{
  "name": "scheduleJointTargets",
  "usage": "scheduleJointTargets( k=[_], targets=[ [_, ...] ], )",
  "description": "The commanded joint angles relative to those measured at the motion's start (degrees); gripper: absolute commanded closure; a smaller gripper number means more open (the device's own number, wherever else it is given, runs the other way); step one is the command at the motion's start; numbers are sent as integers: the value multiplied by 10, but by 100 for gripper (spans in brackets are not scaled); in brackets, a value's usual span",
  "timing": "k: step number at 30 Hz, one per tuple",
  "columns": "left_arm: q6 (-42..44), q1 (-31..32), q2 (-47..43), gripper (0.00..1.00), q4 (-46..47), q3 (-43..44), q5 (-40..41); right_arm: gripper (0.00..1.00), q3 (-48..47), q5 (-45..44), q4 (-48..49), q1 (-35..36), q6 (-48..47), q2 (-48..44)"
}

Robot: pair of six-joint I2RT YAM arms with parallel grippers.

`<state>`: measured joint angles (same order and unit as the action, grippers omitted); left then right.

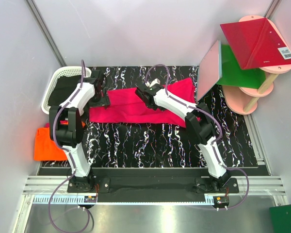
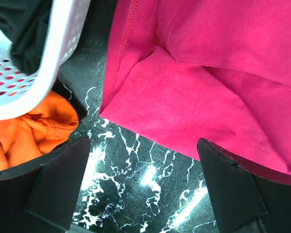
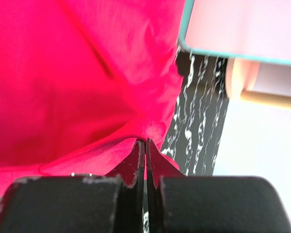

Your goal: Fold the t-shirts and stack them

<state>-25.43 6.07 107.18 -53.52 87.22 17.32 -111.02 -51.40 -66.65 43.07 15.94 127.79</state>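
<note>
The hot pink t-shirt (image 1: 123, 109) lies spread across the back of the black marbled mat (image 1: 160, 143). My left gripper (image 1: 101, 91) hovers at the shirt's left edge, open. In the left wrist view its fingers (image 2: 143, 160) stand wide apart over bare mat, with the pink hem (image 2: 199, 87) just beyond them. My right gripper (image 1: 141, 92) is over the shirt's right part, shut on a pinch of pink cloth (image 3: 63, 82) that bunches at its tips (image 3: 145, 141). The orange t-shirt (image 1: 46, 143) lies crumpled on the mat's front left corner and shows in the left wrist view (image 2: 34, 131).
A white basket (image 1: 63, 77) holding dark cloth stands at the back left, close to my left gripper (image 2: 63, 43). A pink-faced panel (image 1: 209, 68) leans at the mat's right rear, beside green (image 1: 240, 73) and red (image 1: 257, 43) panels on a pink stand.
</note>
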Motion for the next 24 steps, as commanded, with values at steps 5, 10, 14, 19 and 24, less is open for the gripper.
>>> scheduleJointTargets(
  k=[5,10,14,19,24],
  targets=[
    [-10,1,45,3,6,-29,-21,100,-125,-107,28,-18,-103,79],
    [-6,1,45,3,3,-29,-14,100,-159,-135,28,-29,-113,104],
    [-2,1,51,3,-3,-26,-5,100,-177,-152,28,-39,-108,116],
    [-6,1,58,3,-12,-27,-2,99,-227,-172,30,-54,-123,149],
    [-5,1,61,3,-20,-27,6,65,-249,-176,54,-80,-145,185]
  ],
)
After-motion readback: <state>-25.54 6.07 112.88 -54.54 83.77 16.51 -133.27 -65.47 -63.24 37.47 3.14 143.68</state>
